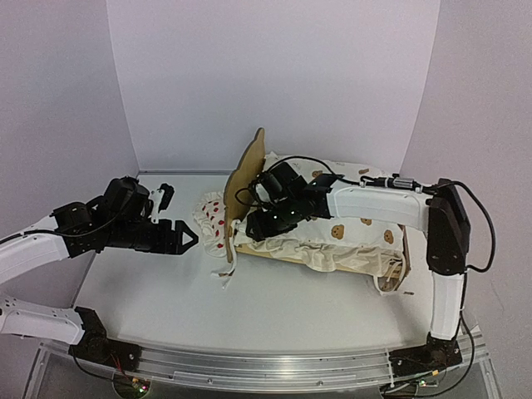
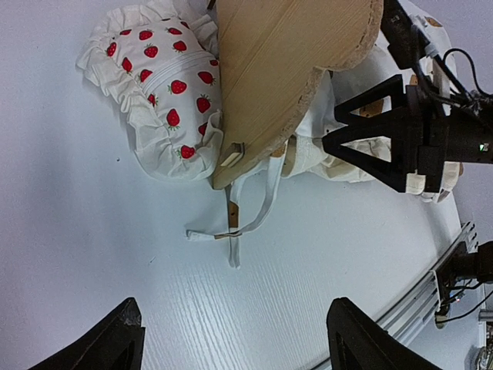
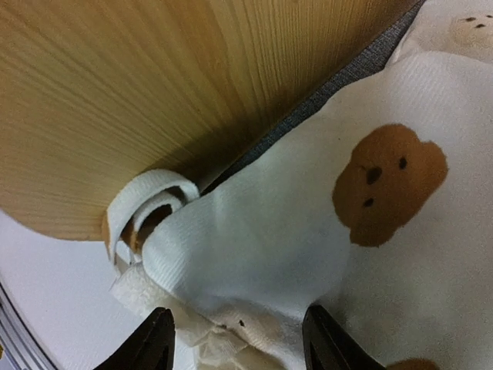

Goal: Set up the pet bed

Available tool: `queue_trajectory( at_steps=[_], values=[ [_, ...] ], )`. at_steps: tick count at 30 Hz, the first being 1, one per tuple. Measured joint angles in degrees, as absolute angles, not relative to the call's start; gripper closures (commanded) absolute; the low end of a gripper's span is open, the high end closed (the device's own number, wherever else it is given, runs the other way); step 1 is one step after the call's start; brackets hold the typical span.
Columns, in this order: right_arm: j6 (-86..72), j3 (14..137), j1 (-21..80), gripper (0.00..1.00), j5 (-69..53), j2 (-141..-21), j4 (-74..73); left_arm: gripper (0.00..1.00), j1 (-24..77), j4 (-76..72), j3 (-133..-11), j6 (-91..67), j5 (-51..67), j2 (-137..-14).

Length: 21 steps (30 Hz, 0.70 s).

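The pet bed (image 1: 274, 252) stands mid-table, its plywood bear-ear headboard (image 1: 249, 179) upright at its left end. The cream bear-print cushion (image 1: 353, 237) lies in it and hangs over the rails. My right gripper (image 1: 259, 224) is open at the cushion's headboard-end corner. In the right wrist view its jaws (image 3: 235, 339) straddle that cushion corner (image 3: 269, 262) below the headboard (image 3: 154, 92), beside a strip of grey felt base (image 3: 339, 81). My left gripper (image 1: 187, 237) is open and empty, left of the bed, over bare table (image 2: 235, 339). The strawberry pillow (image 2: 166, 100) lies behind the headboard (image 2: 285, 69).
White cushion ties (image 2: 246, 216) trail on the table by the headboard's foot; one loops at the corner (image 3: 146, 196). The strawberry pillow (image 1: 212, 218) touches the headboard's outer side. White walls enclose the table. A metal rail (image 1: 274, 374) runs along the near edge.
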State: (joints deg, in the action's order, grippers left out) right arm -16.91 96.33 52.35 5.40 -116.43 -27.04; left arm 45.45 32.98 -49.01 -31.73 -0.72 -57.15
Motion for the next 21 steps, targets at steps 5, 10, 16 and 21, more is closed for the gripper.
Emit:
queue_trajectory(
  at_steps=[5,10,16,21],
  values=[
    [-16.48,98.38,52.45,0.66,7.53,-120.12,-27.24,0.21,45.45,31.16,-48.46,-31.62,-1.11,-57.23],
    [-16.17,99.48,52.47,1.0,8.79,-121.35,-27.07,0.25,45.45,30.54,-47.83,-31.55,-1.75,-57.28],
    [-15.18,99.11,52.45,1.0,10.5,-121.14,-27.11,0.3,45.45,29.75,-47.83,-31.17,-1.58,-57.41],
    [-12.79,97.72,52.54,1.0,12.74,-117.13,-28.02,0.33,45.45,28.92,-47.87,-29.99,0.39,-58.5]
  ],
)
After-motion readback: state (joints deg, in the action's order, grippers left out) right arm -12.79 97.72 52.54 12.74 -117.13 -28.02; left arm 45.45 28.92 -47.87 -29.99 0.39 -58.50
